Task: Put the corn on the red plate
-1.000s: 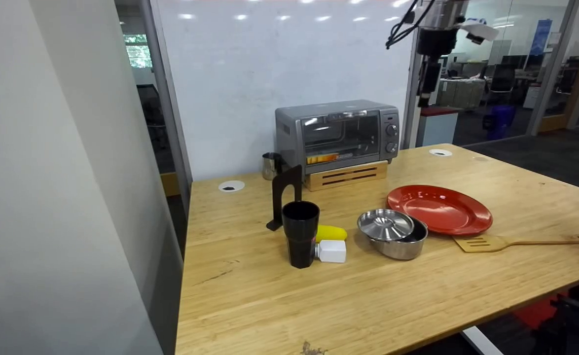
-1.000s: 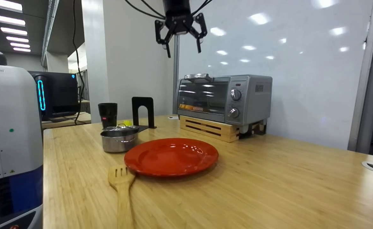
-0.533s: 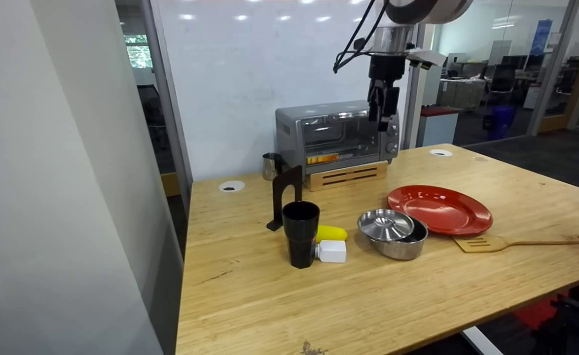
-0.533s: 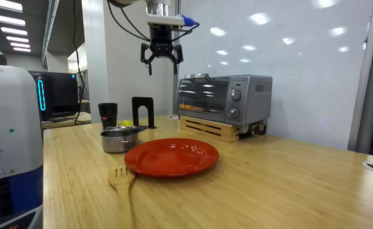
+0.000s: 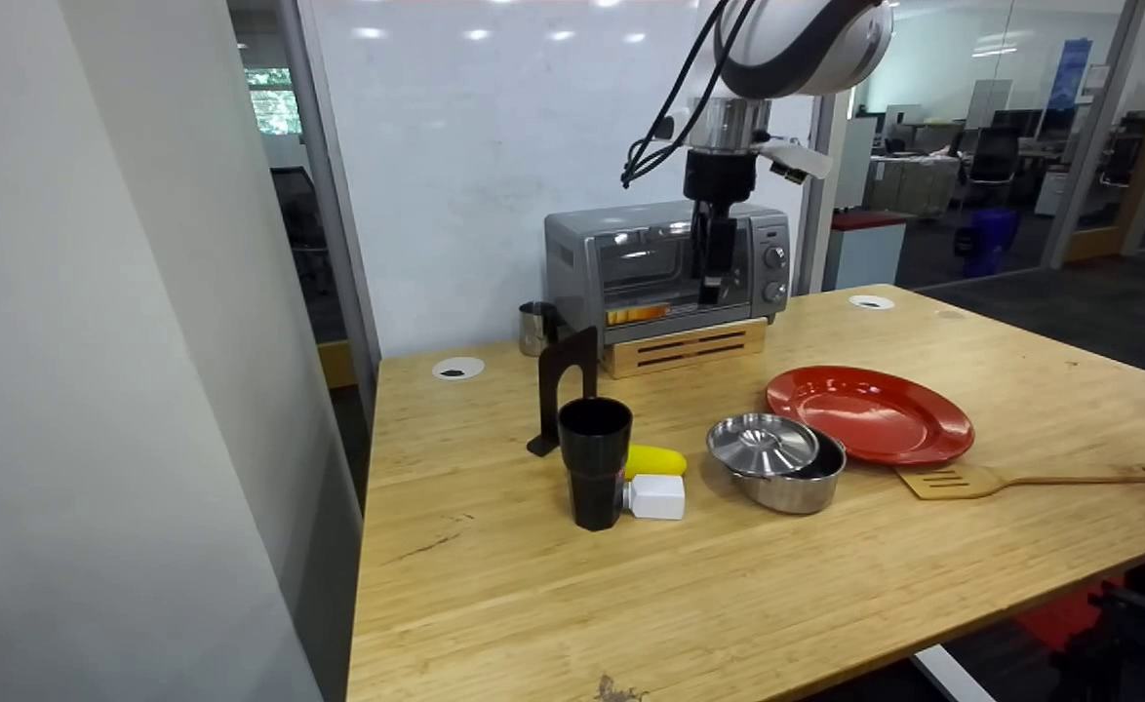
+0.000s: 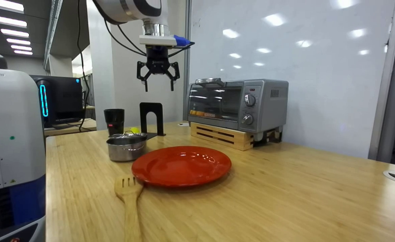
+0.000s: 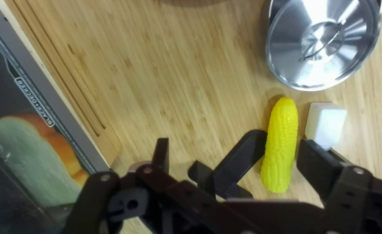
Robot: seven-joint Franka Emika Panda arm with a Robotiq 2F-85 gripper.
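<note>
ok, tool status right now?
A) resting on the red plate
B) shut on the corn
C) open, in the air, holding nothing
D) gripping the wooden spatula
C: in an exterior view the tool hangs above the table with its fingers spread and nothing between them, while the corn lies below, out of its grip.

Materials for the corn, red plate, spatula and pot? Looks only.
Corn: likely molded plastic or rubber, satin; even yellow, raised kernels.
Red plate: hard-looking, glossy, with crisp bright reflections; enamel, ceramic or plastic, can't tell.
Spatula: probably wood or bamboo, fairly matte; tan tone.
Pot: shiny metal, maybe stainless steel; its lid shows radial bright streaks.
</note>
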